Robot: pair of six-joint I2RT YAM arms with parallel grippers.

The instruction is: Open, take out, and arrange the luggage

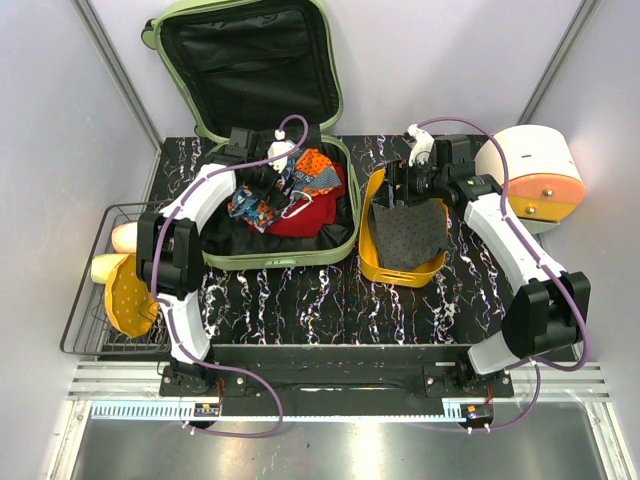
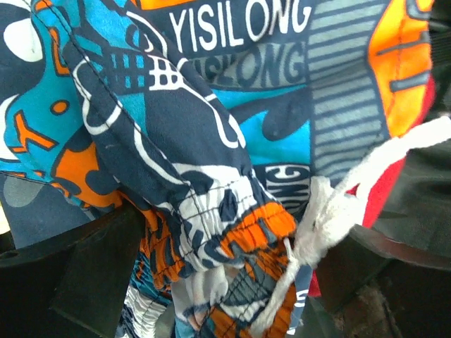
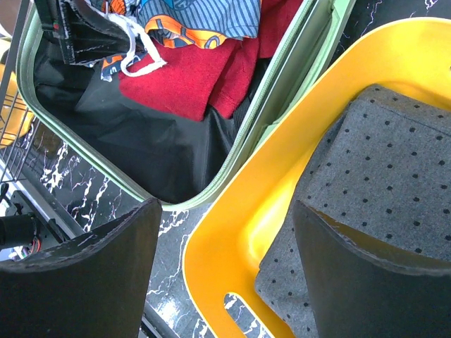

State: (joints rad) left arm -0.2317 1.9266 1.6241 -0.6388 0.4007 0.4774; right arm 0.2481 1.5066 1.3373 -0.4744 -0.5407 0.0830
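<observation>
You've got a black marble-look table (image 1: 300, 300) w/ white veins. Sitting directly on it:

- Luggage (image 1: 280, 262): pale green, lid up. Lower shell lies flat on the top, back-left of centre.
- Yellow tray (image 1: 372, 262): just beside the luggage on its R. In the right wrist view the two rims run close together; can't tell if they touch.
- White-and-orange rounded case (image 1: 530, 170): R back corner, apart from the tray.
- Wire rack (image 1: 85, 300): at the L edge; can't tell if it rests on the top.
</observation>
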